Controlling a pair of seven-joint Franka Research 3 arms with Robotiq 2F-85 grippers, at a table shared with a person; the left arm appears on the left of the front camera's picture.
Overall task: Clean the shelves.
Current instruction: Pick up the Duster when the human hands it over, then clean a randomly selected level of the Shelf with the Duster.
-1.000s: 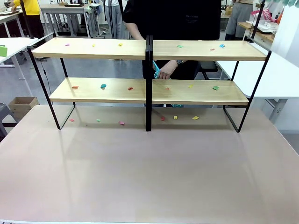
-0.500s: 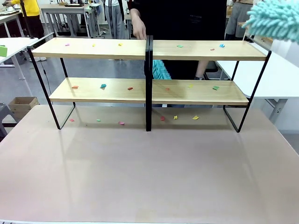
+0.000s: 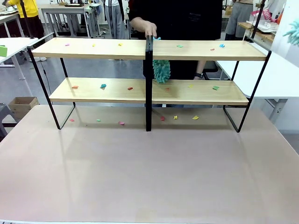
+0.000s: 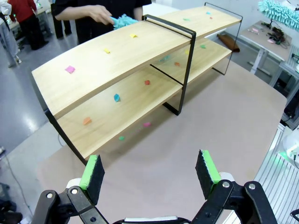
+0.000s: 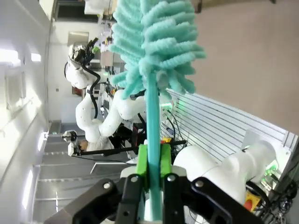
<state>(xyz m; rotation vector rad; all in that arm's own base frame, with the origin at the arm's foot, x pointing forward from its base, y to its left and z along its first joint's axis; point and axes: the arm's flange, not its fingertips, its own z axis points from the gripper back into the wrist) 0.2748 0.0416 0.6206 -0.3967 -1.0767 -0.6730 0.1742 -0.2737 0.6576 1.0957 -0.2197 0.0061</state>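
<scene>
The shelves (image 3: 93, 48) stand across the far side of the table: light wooden boards on a black frame with a central post, dotted with small coloured paper scraps (image 3: 103, 86). Behind the post a person's hand (image 3: 149, 29) holds a teal duster (image 3: 161, 70) that hangs beside the upper board. The left wrist view shows the shelves (image 4: 117, 60) from above, with my left gripper (image 4: 149, 169) open over the table and nothing between its fingers. My right gripper (image 5: 152, 161) is shut on the handle of a second fluffy teal duster (image 5: 154, 42), whose tip (image 3: 293, 32) shows at the front view's right edge.
The pinkish table (image 3: 149, 177) stretches bare in front of the shelves. A few scraps (image 3: 175, 117) lie on it under the lower boards. White tables (image 3: 280, 74) flank the right side, and a cardboard box (image 3: 22, 105) sits on the floor at left.
The person's hand rose from behind the lower board to the top board, bringing the duster up. My right gripper's duster swept in at upper right, then moved off to the right edge.
</scene>
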